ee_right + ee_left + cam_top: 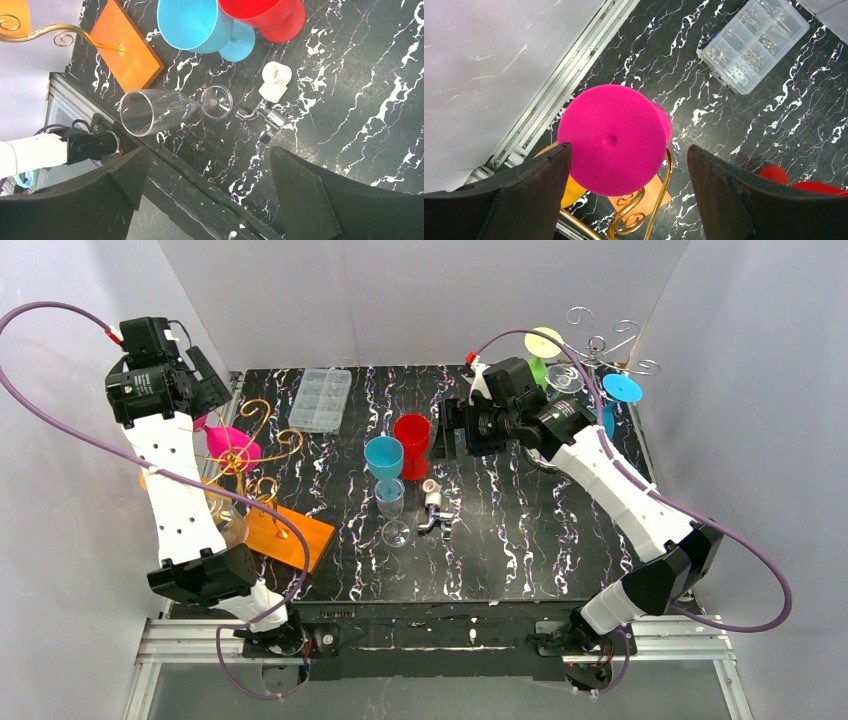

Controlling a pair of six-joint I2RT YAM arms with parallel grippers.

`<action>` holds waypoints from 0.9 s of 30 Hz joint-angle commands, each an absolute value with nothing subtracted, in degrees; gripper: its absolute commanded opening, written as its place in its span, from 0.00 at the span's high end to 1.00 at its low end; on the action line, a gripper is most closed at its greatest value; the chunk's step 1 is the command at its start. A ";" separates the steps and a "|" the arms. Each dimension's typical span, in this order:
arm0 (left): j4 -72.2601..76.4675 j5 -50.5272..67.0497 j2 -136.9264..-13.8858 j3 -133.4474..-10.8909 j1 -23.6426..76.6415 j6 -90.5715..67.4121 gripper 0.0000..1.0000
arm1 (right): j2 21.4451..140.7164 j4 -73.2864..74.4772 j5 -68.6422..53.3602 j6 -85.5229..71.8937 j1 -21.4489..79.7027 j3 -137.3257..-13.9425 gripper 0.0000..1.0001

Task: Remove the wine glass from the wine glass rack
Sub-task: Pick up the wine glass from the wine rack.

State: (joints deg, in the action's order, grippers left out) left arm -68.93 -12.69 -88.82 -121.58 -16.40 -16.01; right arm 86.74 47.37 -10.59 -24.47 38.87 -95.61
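The pink wine glass [611, 145] seems matt plastic, the gold rack [668, 175] glossy metal, the marbled table [774, 125] smooth.

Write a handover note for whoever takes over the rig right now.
Left gripper: open, above the upturned foot of the pink plastic wine glass, one jaw on either side, no grip yet.
Right gripper: open and empty, over the middle of the black marbled table.
The pink glass hangs upside down on the gold wire rack at the table's left.
Done: a red wine glass, blue wine glass and clear wine glass sit mid-table.
Left: close on the pink glass, slide it off the rack, set it down.
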 commanded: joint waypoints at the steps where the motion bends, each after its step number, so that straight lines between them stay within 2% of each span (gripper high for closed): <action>1: -68.91 -11.77 -89.05 -122.43 -16.79 -15.64 0.18 | 86.47 44.97 -10.46 -23.26 39.07 -95.36 0.02; 7: -69.24 -12.25 -88.58 -122.31 -16.79 -15.81 0.21 | 86.40 44.82 -10.40 -23.03 39.20 -95.37 0.02; 16: -69.61 -13.87 -86.14 -120.91 -16.79 -15.92 0.11 | 86.39 44.74 -10.20 -22.95 39.46 -95.10 0.02; 27: -69.45 -15.61 -84.23 -120.07 -16.79 -16.19 0.06 | 86.56 44.65 -10.09 -22.87 39.81 -95.01 0.02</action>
State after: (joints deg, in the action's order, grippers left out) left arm -68.88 -13.74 -86.61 -120.68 -16.40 -16.08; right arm 86.74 46.46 -10.46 -23.77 39.42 -95.00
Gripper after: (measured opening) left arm 0.928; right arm 0.983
